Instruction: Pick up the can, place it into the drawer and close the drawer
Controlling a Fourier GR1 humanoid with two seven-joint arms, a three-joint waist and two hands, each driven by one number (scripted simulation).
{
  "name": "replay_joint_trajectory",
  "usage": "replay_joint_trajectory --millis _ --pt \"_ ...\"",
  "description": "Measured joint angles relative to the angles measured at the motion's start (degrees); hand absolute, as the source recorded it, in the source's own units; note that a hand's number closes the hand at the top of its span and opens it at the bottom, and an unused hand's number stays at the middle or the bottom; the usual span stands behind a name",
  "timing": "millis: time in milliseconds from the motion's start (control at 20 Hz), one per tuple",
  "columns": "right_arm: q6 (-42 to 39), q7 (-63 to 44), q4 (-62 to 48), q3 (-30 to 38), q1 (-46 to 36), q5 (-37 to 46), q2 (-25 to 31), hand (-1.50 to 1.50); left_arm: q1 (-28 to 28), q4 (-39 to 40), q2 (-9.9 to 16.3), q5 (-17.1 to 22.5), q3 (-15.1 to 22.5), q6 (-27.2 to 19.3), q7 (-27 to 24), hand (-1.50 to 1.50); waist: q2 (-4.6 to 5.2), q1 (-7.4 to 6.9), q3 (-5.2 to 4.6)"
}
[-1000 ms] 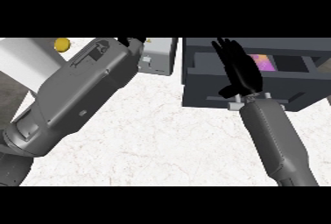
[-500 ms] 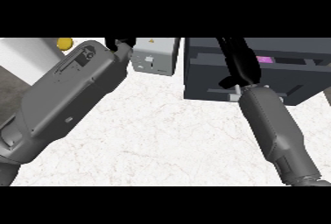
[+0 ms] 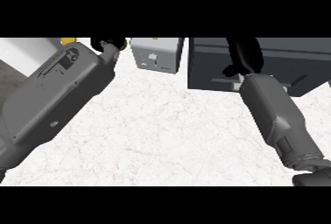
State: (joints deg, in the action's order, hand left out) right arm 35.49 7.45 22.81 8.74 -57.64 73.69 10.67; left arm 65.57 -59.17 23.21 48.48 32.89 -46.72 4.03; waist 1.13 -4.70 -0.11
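The dark grey drawer unit (image 3: 291,61) stands at the back right of the counter. Its front looks flush and none of the inside shows. No can appears in the head view. My right hand (image 3: 243,56) lies flat against the drawer front with straight fingers that run up out of the view. A pale handle strip (image 3: 220,82) sits just left of the wrist. My left forearm crosses the left side, and only a bit of the left hand (image 3: 107,43) shows at the top edge.
A light grey box-shaped appliance (image 3: 155,53) stands between the two arms at the back. A small yellow object (image 3: 66,40) peeks out at the top left. The white marbled counter (image 3: 168,131) spreads out between the forearms.
The right hand has pushed forward against the drawer front. The open gap with a pink object inside has narrowed and vanished. The left arm has shifted to the left.
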Motion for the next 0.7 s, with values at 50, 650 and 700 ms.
replay_joint_trajectory --millis 50,650,700 --pt "0.1 0.0 -1.1 0.4 -0.8 0.0 0.4 -1.50 -0.4 -1.0 0.8 0.0 -0.1 0.1 0.4 -1.50 0.05 -0.29 0.06" --pt "1.1 -1.7 -10.1 1.7 -7.4 1.4 2.9 -1.50 -0.7 -6.4 2.9 -1.9 0.1 -1.6 4.2 -1.50 1.06 -1.10 0.53" --pt "0.7 -1.7 -10.7 1.9 -7.8 1.4 3.1 -1.50 -0.9 -7.2 3.1 -1.9 0.2 -1.8 4.6 -1.50 1.11 -1.31 0.60"
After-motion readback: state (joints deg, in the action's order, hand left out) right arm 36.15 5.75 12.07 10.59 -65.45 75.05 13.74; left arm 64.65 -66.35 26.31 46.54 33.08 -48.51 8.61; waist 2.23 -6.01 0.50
